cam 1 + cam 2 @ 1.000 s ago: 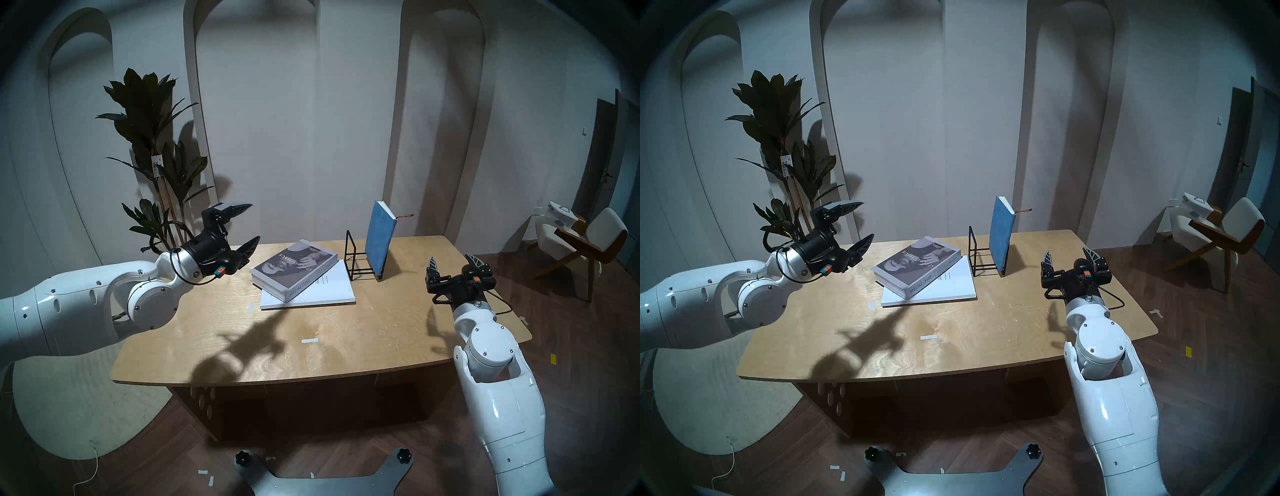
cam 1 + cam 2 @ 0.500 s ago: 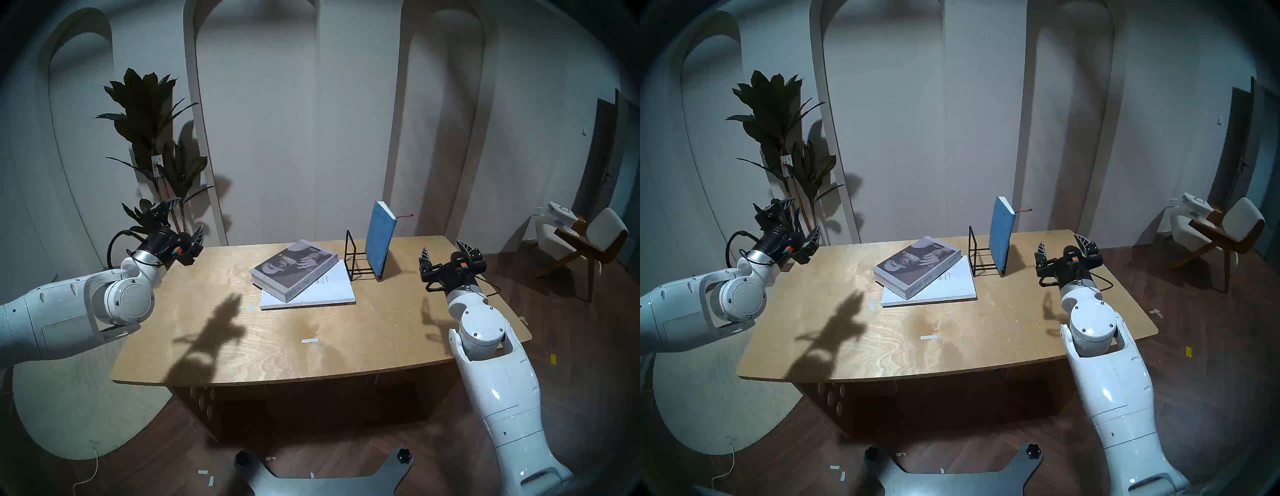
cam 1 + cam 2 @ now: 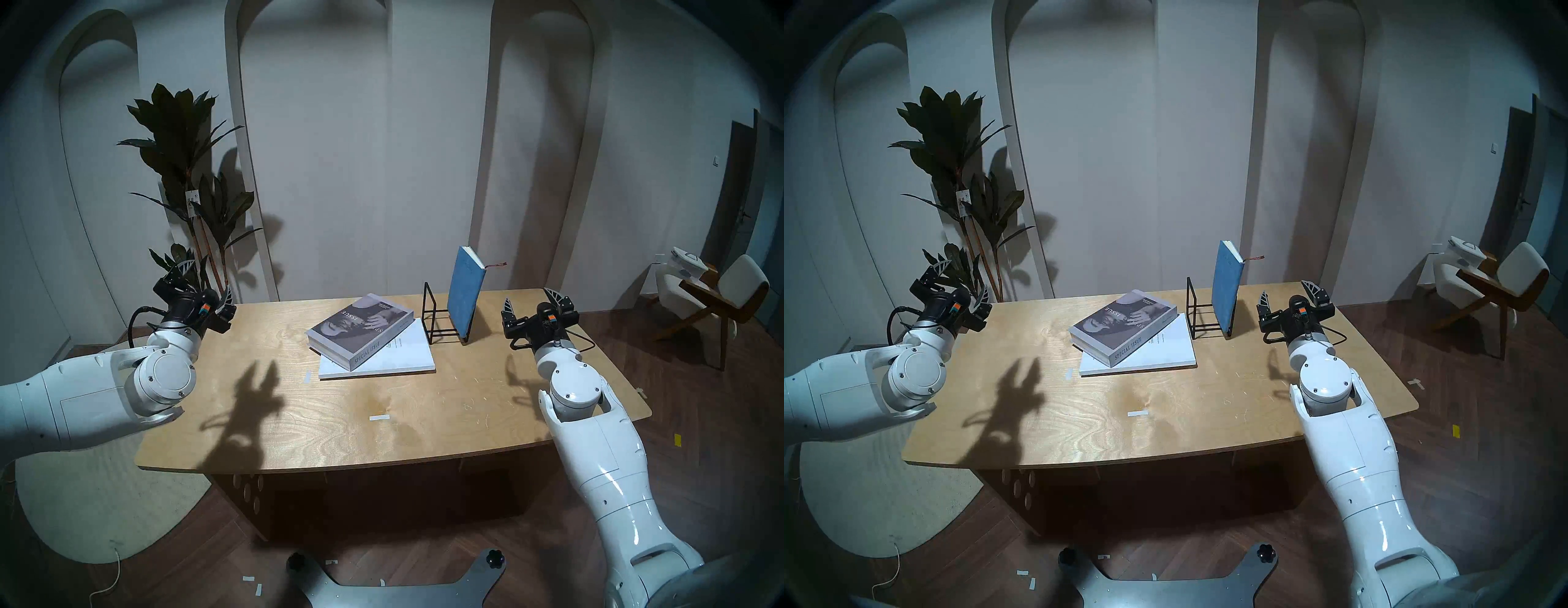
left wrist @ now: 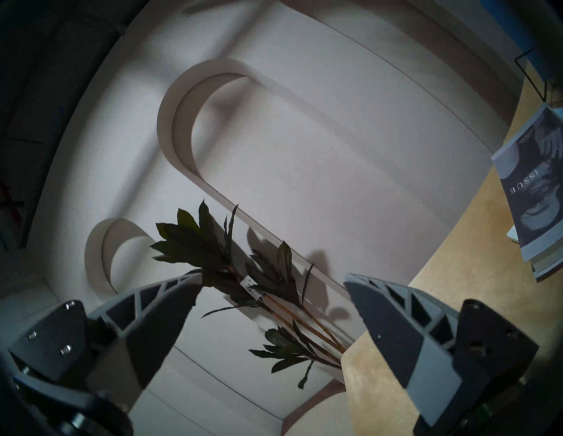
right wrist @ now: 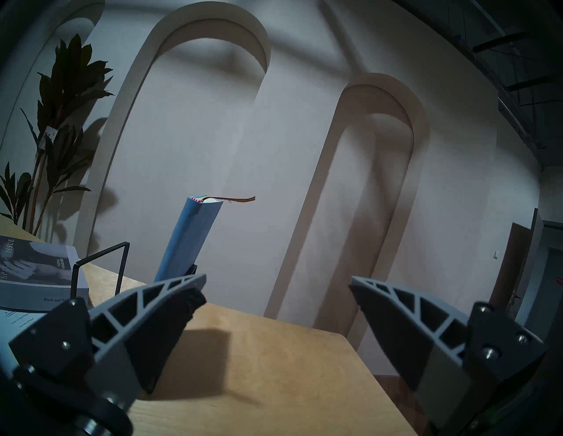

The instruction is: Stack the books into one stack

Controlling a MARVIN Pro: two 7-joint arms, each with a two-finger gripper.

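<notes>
A thick grey photo-cover book (image 3: pixel 360 329) lies askew on a large thin white book (image 3: pixel 399 361) at the table's far middle. A blue book (image 3: pixel 466 293) with a ribbon stands leaning in a black wire rack (image 3: pixel 439 318) just right of them. My left gripper (image 3: pixel 208 280) is open and empty over the table's far left corner, well left of the grey book (image 4: pixel 530 198). Open and empty too, my right gripper (image 3: pixel 529 297) hovers right of the blue book (image 5: pixel 189 237), apart from it.
The wooden table (image 3: pixel 339 424) has small white tape strips (image 3: pixel 379 418) on it. A tall potted plant (image 3: pixel 186 170) stands behind the left corner, close to my left gripper (image 4: pixel 272 277). A chair (image 3: pixel 712 297) sits far right on the floor.
My left arm has drawn back leftward from beside the grey book to the table's far left corner. My right gripper has moved left and farther in, nearer the blue book. The books have not moved.
</notes>
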